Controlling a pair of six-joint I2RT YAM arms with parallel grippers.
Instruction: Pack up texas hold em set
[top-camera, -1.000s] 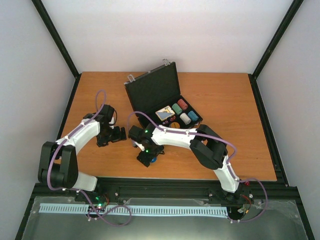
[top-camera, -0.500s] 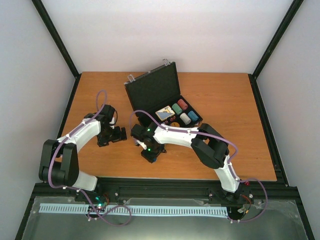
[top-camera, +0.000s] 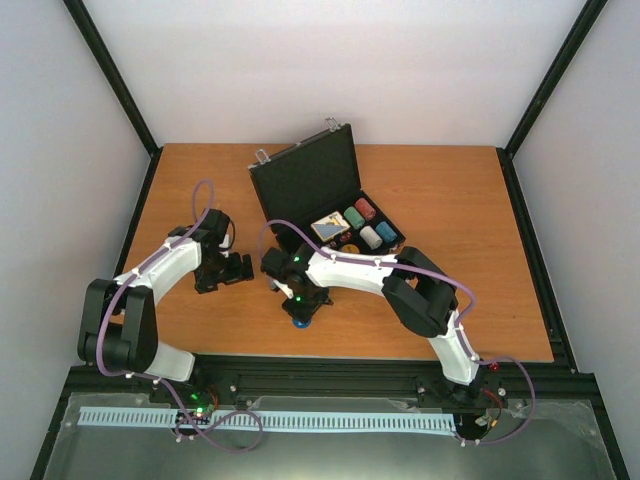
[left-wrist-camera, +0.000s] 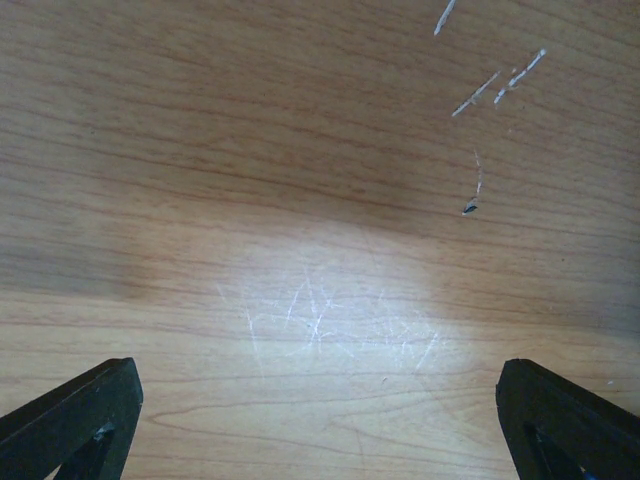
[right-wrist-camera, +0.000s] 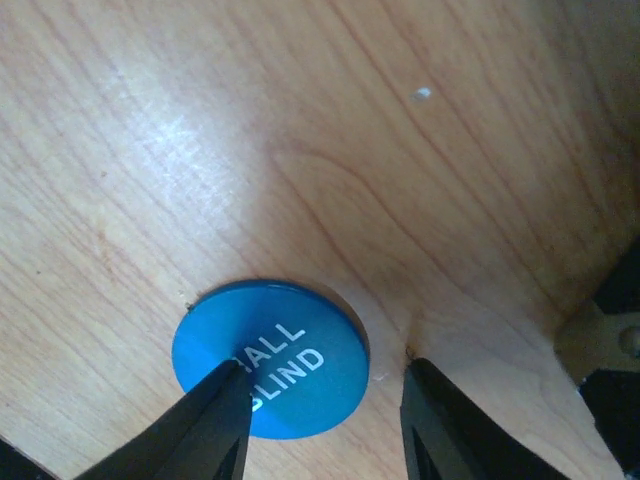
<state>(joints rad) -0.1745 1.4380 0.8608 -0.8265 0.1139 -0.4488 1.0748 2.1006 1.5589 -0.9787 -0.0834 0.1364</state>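
Blue disc (right-wrist-camera: 275, 345) is lying flat directly under right gripper (right-wrist-camera: 325, 366), the nearer arm's; narrow jaws are off-centre, with the left finger over it; nothing gripped yet.

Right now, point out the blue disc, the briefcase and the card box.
blue disc (right-wrist-camera: 285, 350): right wrist view, on its printed face.
briefcase (top-camera: 305, 185): top external view, on the inside of the raised lid.
card box (top-camera: 328, 229): top external view, on its top face.
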